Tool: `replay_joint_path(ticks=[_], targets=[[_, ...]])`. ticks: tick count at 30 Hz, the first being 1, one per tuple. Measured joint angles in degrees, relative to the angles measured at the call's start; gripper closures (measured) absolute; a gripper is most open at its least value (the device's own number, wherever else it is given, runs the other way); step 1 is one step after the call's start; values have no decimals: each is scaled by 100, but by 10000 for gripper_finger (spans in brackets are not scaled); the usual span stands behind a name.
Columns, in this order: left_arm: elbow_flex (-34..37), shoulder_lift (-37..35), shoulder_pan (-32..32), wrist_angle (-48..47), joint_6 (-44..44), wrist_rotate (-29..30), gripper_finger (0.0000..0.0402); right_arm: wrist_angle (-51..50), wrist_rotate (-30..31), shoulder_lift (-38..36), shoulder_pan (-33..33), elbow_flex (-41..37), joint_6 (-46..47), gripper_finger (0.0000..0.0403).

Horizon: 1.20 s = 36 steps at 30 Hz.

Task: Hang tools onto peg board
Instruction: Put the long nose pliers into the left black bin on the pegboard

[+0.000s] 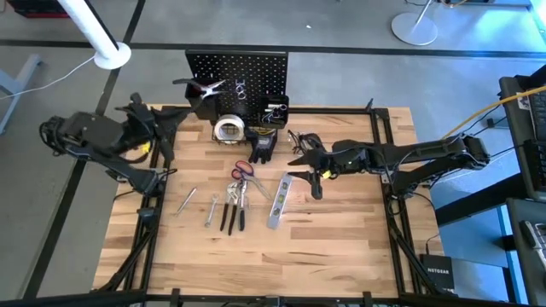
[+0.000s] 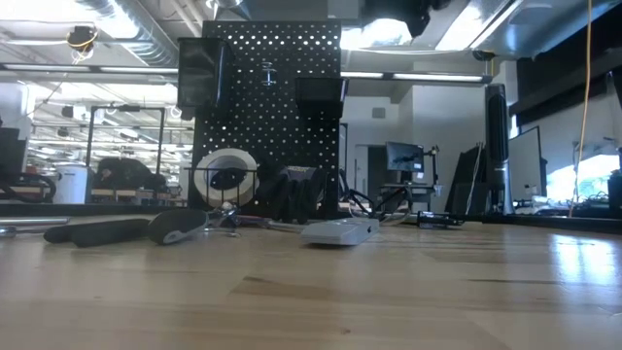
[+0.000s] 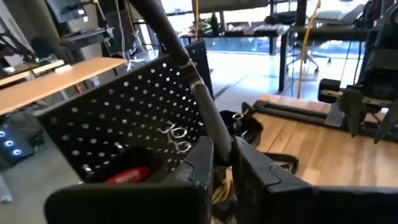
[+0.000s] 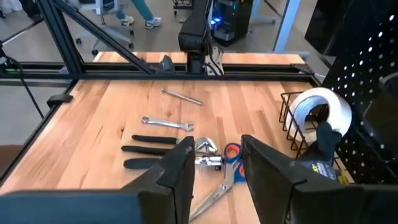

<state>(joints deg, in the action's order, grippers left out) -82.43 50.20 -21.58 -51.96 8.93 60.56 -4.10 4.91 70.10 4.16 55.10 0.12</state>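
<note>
The black peg board (image 1: pixel 237 78) stands upright at the table's far edge. Small metal hooks are on it, and a pale tape roll (image 4: pixel 320 112) sits in its wire basket (image 4: pixel 287 127). Black gloves (image 1: pixel 263 147) lie at its foot. Flat on the wood lie scissors (image 1: pixel 241 170), black-handled pliers (image 1: pixel 232 209), two wrenches (image 1: pixel 211 209) and a silver level (image 1: pixel 279 200). My right gripper (image 4: pixel 216 146) hovers open above the table, right of the scissors and near the gloves, with nothing between its fingers. My left gripper (image 3: pixel 222 146) is shut on another pair of pliers, raised at the far left corner and facing the peg board (image 3: pixel 124 118).
A black frame runs round the table, with slanting struts (image 3: pixel 186 62) at its far corners; the dark bar close in front of my left gripper is a handle of the pliers it holds. Black bins (image 2: pixel 199 73) hang on the peg board, one holding something red (image 3: pixel 127 176). The near half of the tabletop (image 1: pixel 281 264) is bare wood.
</note>
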Motion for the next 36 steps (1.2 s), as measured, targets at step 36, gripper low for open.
replay_joint_path(ticks=[36], targets=[[-2936,2830,697,-3694,701,-3144,376,1171,1,36,-6,-714,225,269]])
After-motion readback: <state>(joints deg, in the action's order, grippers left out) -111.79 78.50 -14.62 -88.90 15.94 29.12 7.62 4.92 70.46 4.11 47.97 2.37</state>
